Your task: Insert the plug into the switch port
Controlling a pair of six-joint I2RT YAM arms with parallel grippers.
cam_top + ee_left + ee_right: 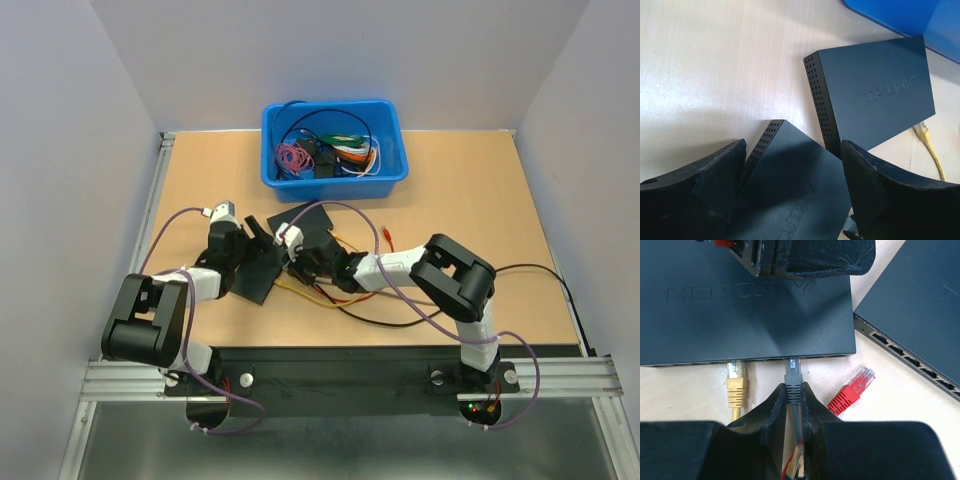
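A black Mercury switch (262, 278) lies on the table, seen from above in the left wrist view (795, 190) and port side first in the right wrist view (740, 315). My left gripper (255, 245) straddles its corner, jaws wide and against its sides (792, 170). My right gripper (300, 262) is shut on a grey plug (793, 377) by its boot (794, 390). The plug's clear tip sits at the mouth of a port in the switch's front edge. A yellow plug (735, 377) sits in a port to the left of it.
A second black switch, marked TP-Link (312, 222), lies just behind and right (875, 95). A loose red plug (852, 390) lies right of my right fingers. A yellow plug (925, 134) sits in a port of the TP-Link switch. A blue bin (335, 183) of cables stands at the back. Cables trail under the right arm.
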